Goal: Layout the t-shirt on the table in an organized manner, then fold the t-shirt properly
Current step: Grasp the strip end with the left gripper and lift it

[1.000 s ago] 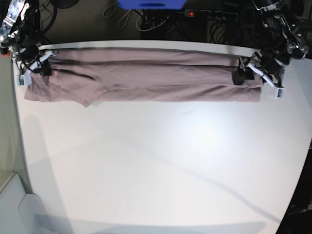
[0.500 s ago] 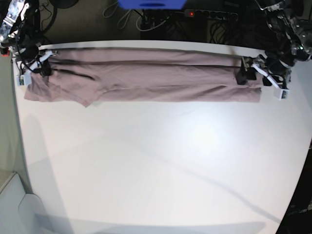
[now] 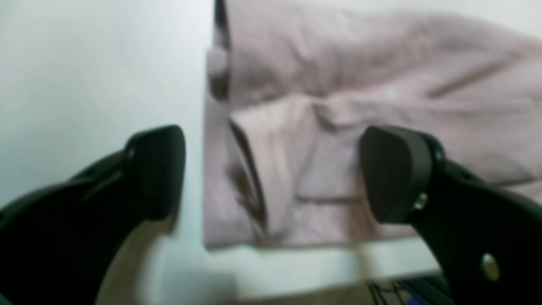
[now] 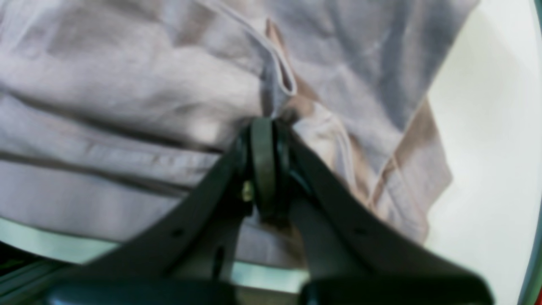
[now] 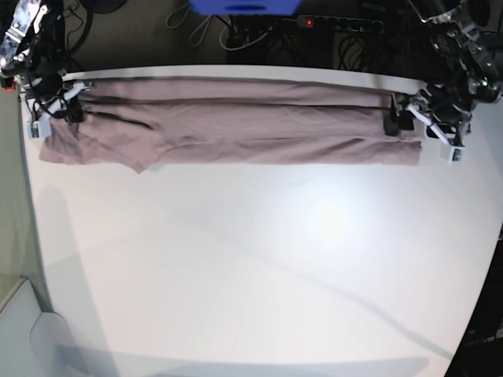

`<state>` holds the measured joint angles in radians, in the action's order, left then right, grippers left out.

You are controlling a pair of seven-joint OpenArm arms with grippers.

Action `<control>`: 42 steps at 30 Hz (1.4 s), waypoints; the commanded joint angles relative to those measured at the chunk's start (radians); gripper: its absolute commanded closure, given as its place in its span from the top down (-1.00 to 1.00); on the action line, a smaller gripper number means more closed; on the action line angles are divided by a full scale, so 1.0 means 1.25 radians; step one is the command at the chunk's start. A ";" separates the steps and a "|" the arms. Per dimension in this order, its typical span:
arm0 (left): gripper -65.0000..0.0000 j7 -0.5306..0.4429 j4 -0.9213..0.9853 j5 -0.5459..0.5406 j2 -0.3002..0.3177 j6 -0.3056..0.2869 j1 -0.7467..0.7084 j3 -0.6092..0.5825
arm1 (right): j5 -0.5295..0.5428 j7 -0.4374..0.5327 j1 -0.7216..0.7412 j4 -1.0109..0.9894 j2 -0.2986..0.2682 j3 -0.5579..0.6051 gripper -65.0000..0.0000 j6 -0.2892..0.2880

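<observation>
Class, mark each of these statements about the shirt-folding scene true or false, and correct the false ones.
1. The t-shirt lies as a long band along the table's far edge. True.
2. The left claw is clamped on the cloth. False: its jaws stand wide open, with one finger over bare table and the other over the shirt.
3. The right claw is shut, pinching the shirt. True.
4. The shirt hangs off the table's near edge. False: the near part of the table is bare white.
5. The shirt is bright blue. False: it is dusty mauve.
</observation>
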<state>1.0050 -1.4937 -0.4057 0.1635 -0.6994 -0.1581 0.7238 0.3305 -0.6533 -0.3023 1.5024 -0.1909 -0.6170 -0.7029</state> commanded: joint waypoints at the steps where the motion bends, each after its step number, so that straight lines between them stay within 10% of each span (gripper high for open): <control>1: 1.00 -0.008 -0.002 0.004 0.010 0.001 0.008 0.001 | -0.026 -0.025 0.004 0.000 -0.006 0.000 -1.00 0.004; 15: 0.93 -0.008 0.049 0.035 0.002 0.001 0.025 -0.045 | -0.027 -0.027 0.009 0.000 -0.006 0.000 -1.00 0.004; 29: -1.00 -0.002 0.049 0.034 0.001 0.001 0.025 -0.052 | -0.027 -0.030 0.024 0.000 -0.010 0.000 -1.00 0.004; 42: -0.95 -0.002 -0.063 0.034 -0.071 0.001 0.033 -0.036 | -0.027 -0.029 0.025 0.000 -0.011 0.000 -1.00 0.004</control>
<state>1.0225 -1.5505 -0.3389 0.0635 -0.6914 -0.1307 0.6785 0.3145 -0.6693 -0.2714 1.4979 -0.1917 -0.6159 -0.7029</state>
